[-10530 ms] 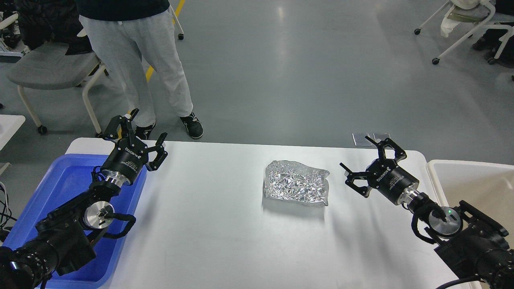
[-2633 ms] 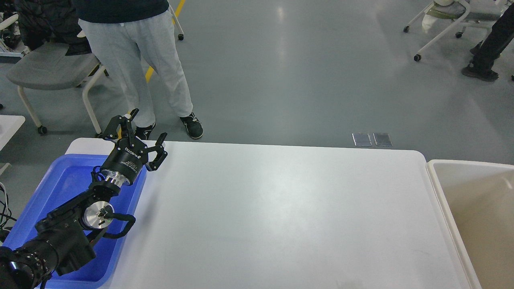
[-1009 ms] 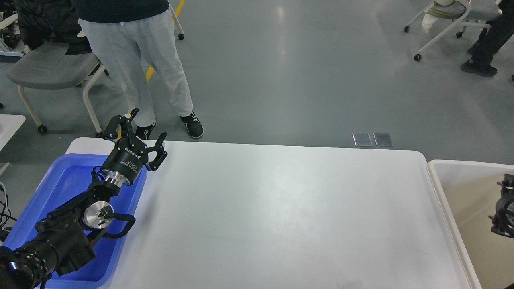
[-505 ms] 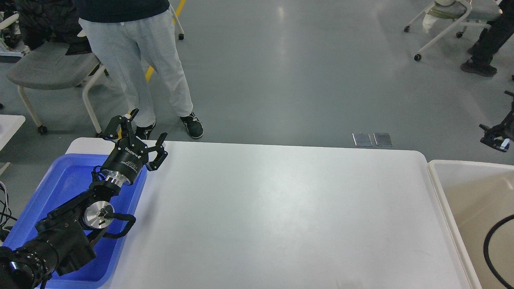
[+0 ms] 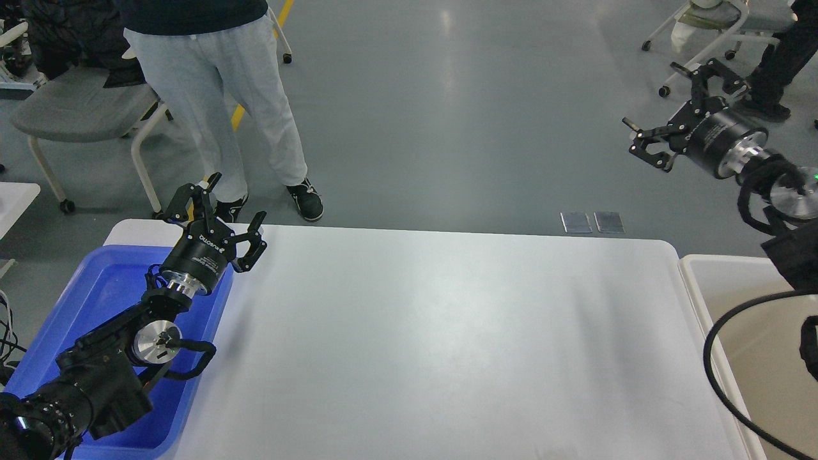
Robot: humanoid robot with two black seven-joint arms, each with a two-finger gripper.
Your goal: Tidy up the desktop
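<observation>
Left gripper (image 5: pixel 220 214), upper left by the blue tub (image 5: pixel 96 300), says ROBOTIQ, wide open, holding nothing. Right gripper (image 5: pixel 677 105), upper right beyond the desktop (image 5: pixel 447 338), same.

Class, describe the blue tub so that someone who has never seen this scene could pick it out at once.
Find the wide white desktop in the middle. At its left end sits the blue tub, under the left gripper. Its bright blue colour sets it apart from the beige bin at the opposite end.

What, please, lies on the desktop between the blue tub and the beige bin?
Nothing: in the head view, the desktop is bare white surface from the blue tub to the beige bin.
</observation>
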